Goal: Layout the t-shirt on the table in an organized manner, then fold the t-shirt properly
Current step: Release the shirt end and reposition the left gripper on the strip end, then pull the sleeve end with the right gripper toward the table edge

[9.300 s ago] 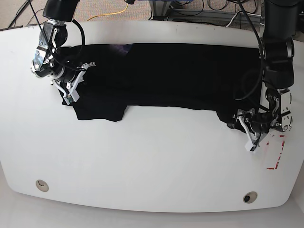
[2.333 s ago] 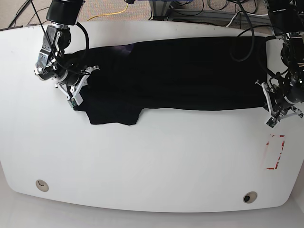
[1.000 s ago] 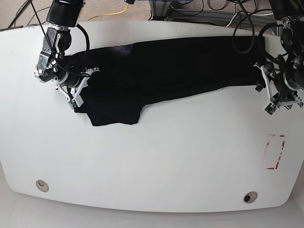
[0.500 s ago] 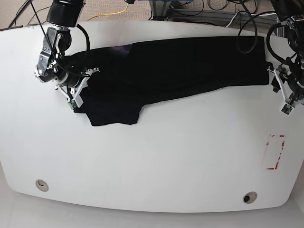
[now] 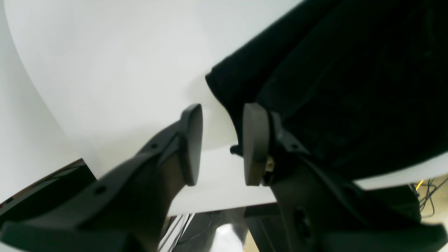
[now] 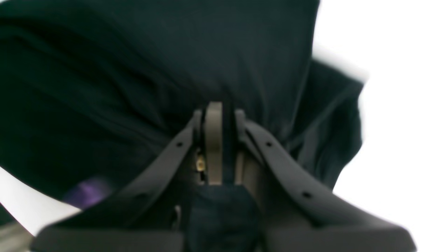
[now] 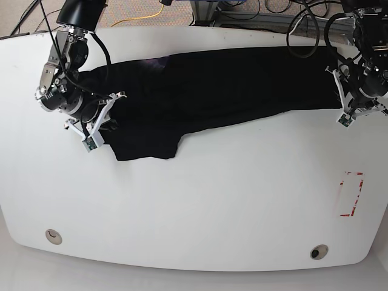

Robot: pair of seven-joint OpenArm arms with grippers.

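Left gripper (image 5: 222,145) spread at t-shirt (image 7: 230,91) edge, empty; right gripper (image 6: 218,143) slightly open just above shirt cloth, empty.

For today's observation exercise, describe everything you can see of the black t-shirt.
The t-shirt is plain black, soft, wrinkled cloth, spread in a long band across the far half of the white table, one sleeve hanging nearer. The right gripper is slightly open over the cloth at one end. The left gripper is open beside the other end's corner.

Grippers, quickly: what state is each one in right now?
Left gripper: open, beside the t-shirt corner, holding nothing.
Right gripper: slightly open over the t-shirt, holding nothing.
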